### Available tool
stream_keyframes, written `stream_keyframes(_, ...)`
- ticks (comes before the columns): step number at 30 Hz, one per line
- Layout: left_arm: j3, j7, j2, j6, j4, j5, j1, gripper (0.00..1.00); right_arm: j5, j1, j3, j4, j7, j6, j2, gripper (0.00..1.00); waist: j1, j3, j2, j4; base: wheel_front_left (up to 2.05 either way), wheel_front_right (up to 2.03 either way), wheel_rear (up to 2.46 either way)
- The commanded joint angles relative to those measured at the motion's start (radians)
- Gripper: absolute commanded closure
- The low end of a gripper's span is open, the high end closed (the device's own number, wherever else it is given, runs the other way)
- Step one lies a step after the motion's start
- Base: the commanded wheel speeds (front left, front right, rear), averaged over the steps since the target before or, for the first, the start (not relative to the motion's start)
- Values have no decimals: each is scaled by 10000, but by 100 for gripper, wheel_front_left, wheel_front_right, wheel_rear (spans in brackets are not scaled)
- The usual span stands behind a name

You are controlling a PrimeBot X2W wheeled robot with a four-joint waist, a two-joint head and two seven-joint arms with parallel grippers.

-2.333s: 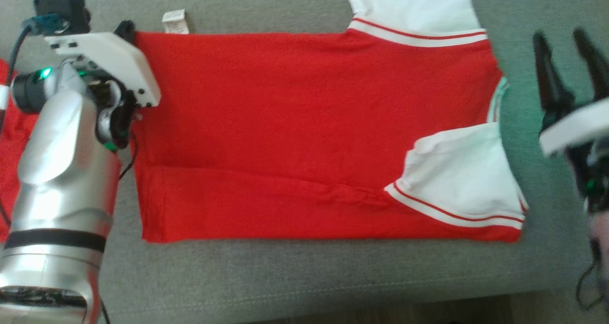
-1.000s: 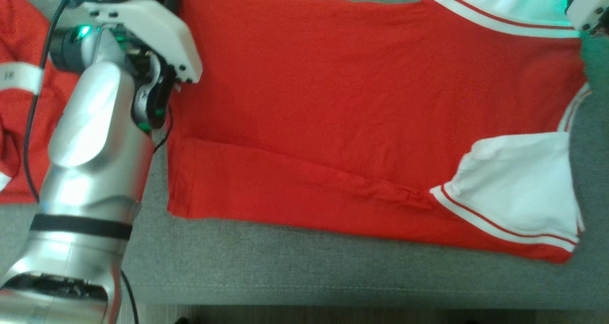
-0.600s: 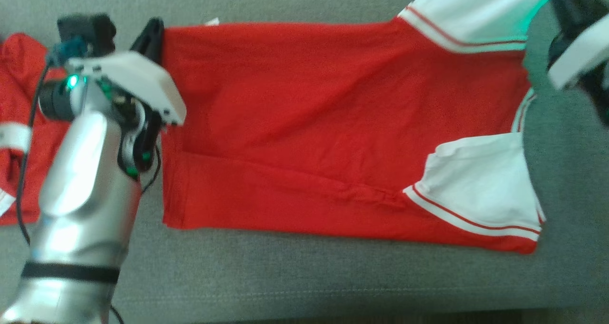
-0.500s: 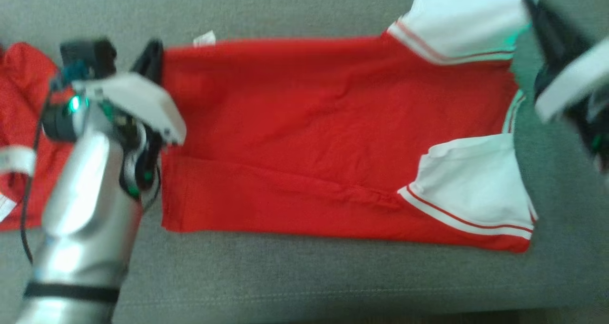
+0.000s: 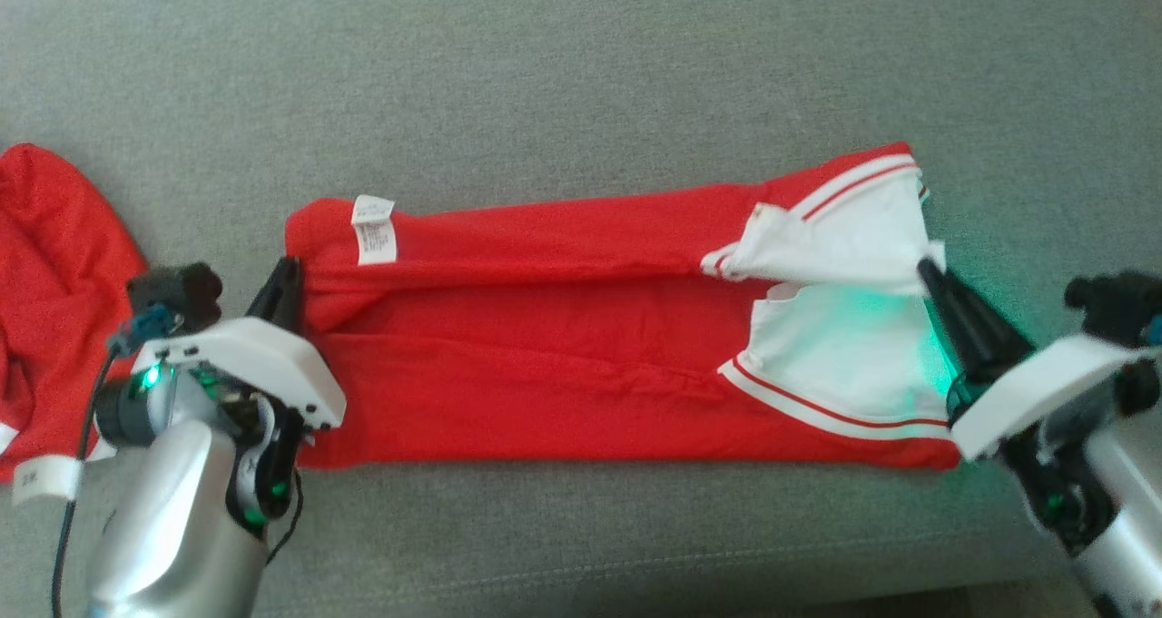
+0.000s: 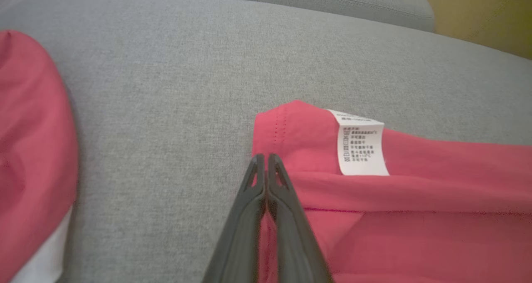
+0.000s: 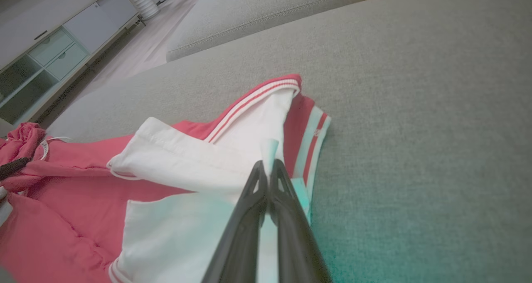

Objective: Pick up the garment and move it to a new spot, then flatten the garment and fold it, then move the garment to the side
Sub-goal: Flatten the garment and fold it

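Observation:
The garment (image 5: 563, 364) is a red shirt with white sleeves, lying lengthwise across the grey sofa seat (image 5: 581, 73). Its far long edge is folded over toward me, so the white care label (image 5: 373, 228) faces up. At the shirt's left end my left gripper (image 5: 289, 273) is shut, its tips (image 6: 264, 158) pinching the folded red hem beside the label (image 6: 360, 143). My right gripper (image 5: 930, 273) is shut at the right end. In the right wrist view its tips (image 7: 266, 164) pinch the white sleeve (image 7: 187, 162), and a bit of cloth pokes out past them.
Another red garment (image 5: 45, 264) lies bunched at the far left of the seat, also in the left wrist view (image 6: 29, 150). The seat's front edge (image 5: 581, 591) runs along the bottom. Bare grey cushion stretches behind the shirt. A cabinet (image 7: 54, 54) stands beyond the sofa.
The right gripper, open at first, has shut on the upper sleeve. Both grippers have drawn the shirt's far edge toward me, folding it over. The head camera has also shifted.

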Motion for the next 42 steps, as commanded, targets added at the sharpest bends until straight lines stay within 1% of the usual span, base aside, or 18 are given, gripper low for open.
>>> stream_keyframes(1,425,-69,359,63,-360,-135,-80,100,-155,353,-148,-365,-60,67,-28,100,0,-44,-1,-23,0,0,0)
stream_keyframes(5,454,37,292,58,-346,-369,303,100,-412,1038,-544,-433,145,67,365,100,0,-140,-1,-47,0,0,0)
stream_keyframes(6,457,27,277,67,-344,-402,394,73,-495,1182,-656,-452,171,67,458,76,0,-173,-1,-48,0,0,0)
stream_keyframes(7,493,-28,254,106,-335,-441,500,13,-604,1339,-759,-458,201,67,548,18,0,-233,-1,-53,0,0,0)
stream_keyframes(8,506,-100,245,132,-349,-452,613,0,-688,1489,-876,-502,210,67,652,0,0,-269,-1,-62,0,0,0)
stream_keyframes(11,566,-553,230,385,-474,-314,1012,0,-1104,1915,-1340,-727,50,67,925,0,0,-424,-1,-94,0,0,0)
stream_keyframes(14,519,-1155,215,718,-804,20,1487,0,-1751,2319,-2024,-1171,-292,67,1206,0,0,-585,-1,-115,0,0,0)
stream_keyframes(19,363,-2127,237,1390,-1690,776,2158,0,-3208,2869,-3232,-2386,-611,67,1746,0,0,-888,-1,-111,0,0,0)
stream_keyframes(22,235,-2472,239,1704,-2387,1207,2426,0,-4021,3143,-3872,-3173,-502,67,2159,0,0,-1078,-1,-93,0,0,0)
stream_keyframes(26,64,-2686,218,1876,-3203,1561,2678,0,-4795,3430,-4288,-4144,-126,67,2679,0,0,-1335,-1,-84,0,0,0)
stream_keyframes(31,-118,-2733,299,1978,-3796,1821,2919,0,-5206,3754,-4407,-4923,420,67,3075,0,0,-1525,-1,-98,0,0,0)
stream_keyframes(35,-211,-2682,336,2018,-4080,1883,3010,0,-5312,3923,-4472,-5250,656,67,3239,0,0,-1566,-1,-99,0,0,0)
stream_keyframes(42,-234,-2604,349,2114,-4257,1869,3051,0,-5331,4014,-4517,-5361,922,67,3326,0,0,-1524,-1,-104,0,0,0)
